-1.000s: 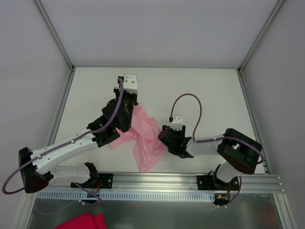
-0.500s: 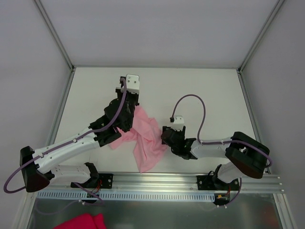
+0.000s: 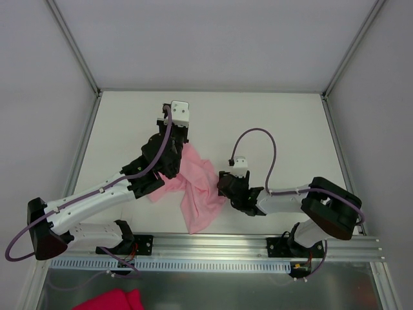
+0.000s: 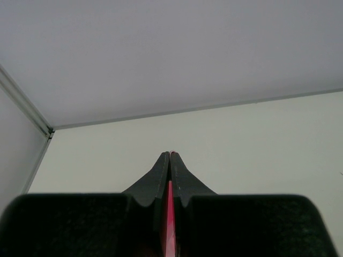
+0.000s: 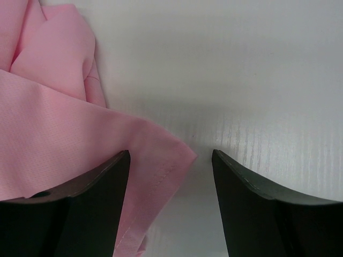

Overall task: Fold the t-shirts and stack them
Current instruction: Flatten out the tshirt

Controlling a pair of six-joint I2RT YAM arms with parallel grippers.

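The pale pink t-shirt (image 3: 197,188) lies crumpled on the white table between the two arms. My left gripper (image 3: 179,138) is above its far left part. In the left wrist view the gripper (image 4: 170,156) is shut, with a thin strip of pink fabric (image 4: 170,214) pinched between the jaws. My right gripper (image 3: 223,186) is at the shirt's right edge. In the right wrist view the gripper (image 5: 170,160) is open and low over the table. A hemmed corner of the shirt (image 5: 155,160) lies between the jaws, next to the left finger (image 5: 107,176).
A deep magenta cloth (image 3: 111,301) lies below the rail at the bottom left. The aluminium rail (image 3: 213,248) runs along the near edge. Grey walls enclose the table (image 3: 284,135) on three sides.
My left gripper has stayed almost still with the fabric. My right gripper has shifted a little left to the shirt's right edge, and its elbow has moved.
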